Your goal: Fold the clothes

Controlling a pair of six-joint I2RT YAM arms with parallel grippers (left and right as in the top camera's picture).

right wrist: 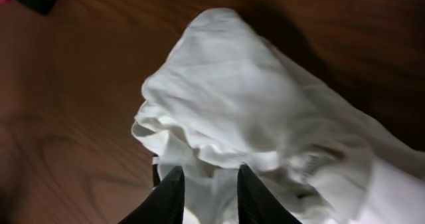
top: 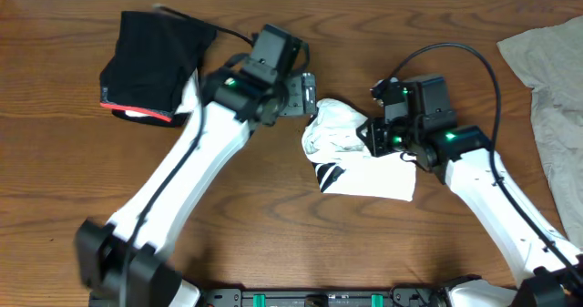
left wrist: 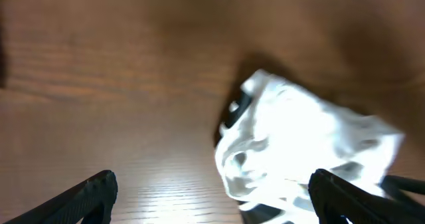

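Crumpled white T-shirt, bunched mid-frame on the wooden counter.
Black stripes at its lower left; right jaws part open above the shirt, left jaws spread wide beside it. Upper left, a black red-edged garment; far right, a grey-beige one.

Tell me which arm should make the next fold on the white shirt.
Right. The right gripper is part open and empty above the white shirt, while the left gripper is open and empty beside it.
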